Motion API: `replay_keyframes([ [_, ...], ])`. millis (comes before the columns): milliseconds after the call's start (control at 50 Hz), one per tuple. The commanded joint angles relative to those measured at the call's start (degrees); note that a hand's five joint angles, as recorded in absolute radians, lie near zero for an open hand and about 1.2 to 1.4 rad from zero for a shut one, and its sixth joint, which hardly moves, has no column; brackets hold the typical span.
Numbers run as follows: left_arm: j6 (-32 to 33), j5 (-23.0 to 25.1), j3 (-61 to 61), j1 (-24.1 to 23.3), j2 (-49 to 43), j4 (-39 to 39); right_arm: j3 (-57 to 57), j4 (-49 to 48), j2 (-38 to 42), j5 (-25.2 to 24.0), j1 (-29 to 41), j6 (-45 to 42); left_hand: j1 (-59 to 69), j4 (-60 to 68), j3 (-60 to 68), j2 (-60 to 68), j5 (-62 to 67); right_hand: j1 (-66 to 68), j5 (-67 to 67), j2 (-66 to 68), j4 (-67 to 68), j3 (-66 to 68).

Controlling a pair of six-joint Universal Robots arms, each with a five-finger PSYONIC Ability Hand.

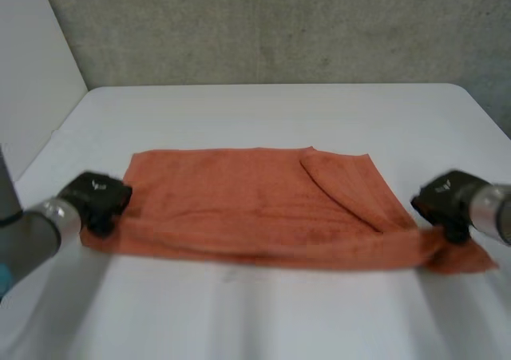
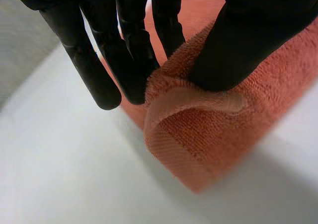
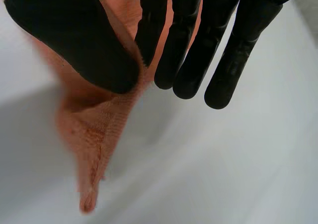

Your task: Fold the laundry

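An orange towel [image 1: 263, 204] lies spread across the middle of the white table [image 1: 271, 112], with its far right corner folded over. My left hand [image 1: 96, 200] is at the towel's near left corner. In the left wrist view that hand [image 2: 238, 40] pinches the towel's corner [image 2: 194, 129] between thumb and fingers. My right hand [image 1: 447, 204] is at the near right corner. In the right wrist view the thumb [image 3: 79, 45] and fingers pinch the towel's corner [image 3: 94, 134], which hangs down from the grip to a point just above the table.
A grey wall [image 1: 271, 25] rises behind the table's far edge. Bare tabletop [image 1: 263, 312] stretches between the towel and the near edge, and a pale panel [image 1: 32, 65] stands at the far left.
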Motion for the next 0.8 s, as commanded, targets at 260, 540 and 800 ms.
replay_keyframes([
  [260, -12.60, -7.40, 40.02, -2.95, 0.12, 29.99, -29.47, -36.67, -7.37, 6.47, 4.81, 23.83, 16.96, 11.71, 11.96, 11.56, 14.92, 24.22, 13.66, 13.11, 11.91, 12.31],
  [540, -13.04, -6.52, 16.48, -3.12, -2.85, 30.08, -8.64, -37.20, -3.01, 1.38, 5.69, 23.39, 16.96, 11.71, 11.96, 11.56, 14.92, 24.22, 13.66, 13.11, 11.91, 12.31],
  [800, -12.78, -6.70, 9.52, -3.39, -12.62, 30.96, -4.58, -36.41, 13.63, 1.99, 6.66, 19.78, 16.96, 11.71, 11.96, 11.56, 14.92, 24.22, 13.66, 13.11, 11.91, 12.31],
])
